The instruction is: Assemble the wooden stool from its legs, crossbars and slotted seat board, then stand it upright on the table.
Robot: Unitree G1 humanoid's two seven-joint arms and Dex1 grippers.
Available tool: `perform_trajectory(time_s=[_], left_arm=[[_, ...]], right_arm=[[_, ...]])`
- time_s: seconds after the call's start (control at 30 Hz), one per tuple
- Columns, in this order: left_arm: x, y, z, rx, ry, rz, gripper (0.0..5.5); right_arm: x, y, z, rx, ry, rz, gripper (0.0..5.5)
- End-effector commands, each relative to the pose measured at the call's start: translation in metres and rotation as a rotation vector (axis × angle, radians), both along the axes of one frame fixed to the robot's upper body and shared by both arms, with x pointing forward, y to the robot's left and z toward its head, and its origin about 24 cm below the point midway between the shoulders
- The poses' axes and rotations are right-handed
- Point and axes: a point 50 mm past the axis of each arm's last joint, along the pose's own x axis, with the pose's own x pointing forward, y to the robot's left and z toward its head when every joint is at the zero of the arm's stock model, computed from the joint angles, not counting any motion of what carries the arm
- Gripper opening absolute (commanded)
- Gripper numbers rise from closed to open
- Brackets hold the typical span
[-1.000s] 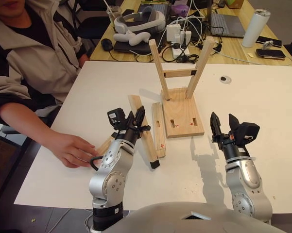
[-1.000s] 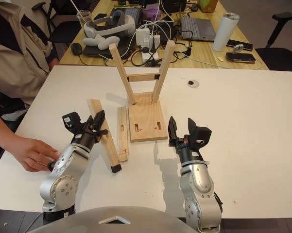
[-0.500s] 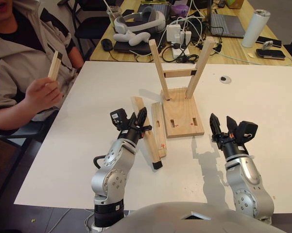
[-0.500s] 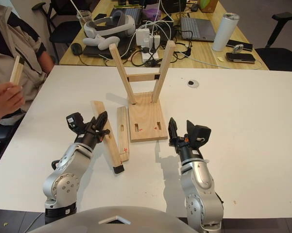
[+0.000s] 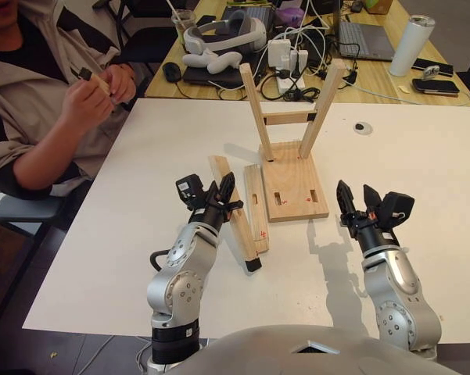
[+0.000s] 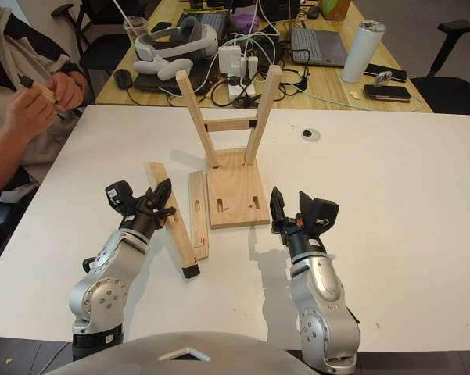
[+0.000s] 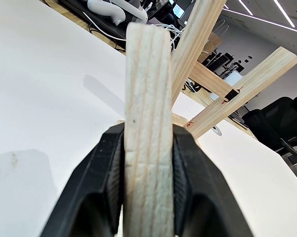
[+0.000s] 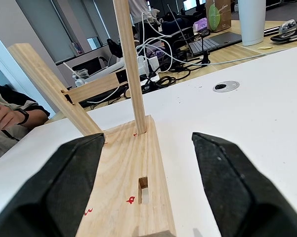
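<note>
The slotted seat board [image 5: 295,191] lies flat at mid-table with two legs [image 5: 255,109] rising from its far end, joined by a crossbar [image 5: 288,118]. Left of it, a loose leg [image 5: 255,205] lies flat on the table. My left gripper [image 5: 221,195] is shut on another loose leg [image 5: 236,223], whose near end rests on the table; in the left wrist view that leg [image 7: 147,98] sits clamped between the fingers [image 7: 101,168]. My right gripper [image 5: 357,203] hovers open just right of the board's near corner, facing the board [image 8: 131,197]. A person at far left holds a small wooden piece [image 5: 100,80] in both hands.
A desk behind the table carries a headset [image 5: 223,35], cables, a laptop and a tumbler [image 5: 411,43]. A round grommet [image 5: 364,126] sits in the white table [image 5: 422,172] at back right. The table's right half and left side offer free room.
The person's hand left the table beside my left arm, taking a small wooden piece up to the chest, and now holds it in both hands. My grippers barely shifted.
</note>
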Motion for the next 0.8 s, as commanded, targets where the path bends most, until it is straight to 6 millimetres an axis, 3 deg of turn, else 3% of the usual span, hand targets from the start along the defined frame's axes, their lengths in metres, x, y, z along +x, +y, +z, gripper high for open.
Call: perform_trajectory(time_s=[0.03, 0.8], left_arm=[[0.0034, -0.0059, 0.0017, -0.045, -0.004, 0.013, 1.02], [0.0043, -0.0068, -0.0007, -0.044, 0.0, 0.006, 1.02]], right_arm=[[0.0008, -0.0012, -0.0011, 0.003, 0.016, -0.004, 3.28], [0.0005, -0.0026, -0.0028, 0.003, 0.019, -0.012, 3.28]])
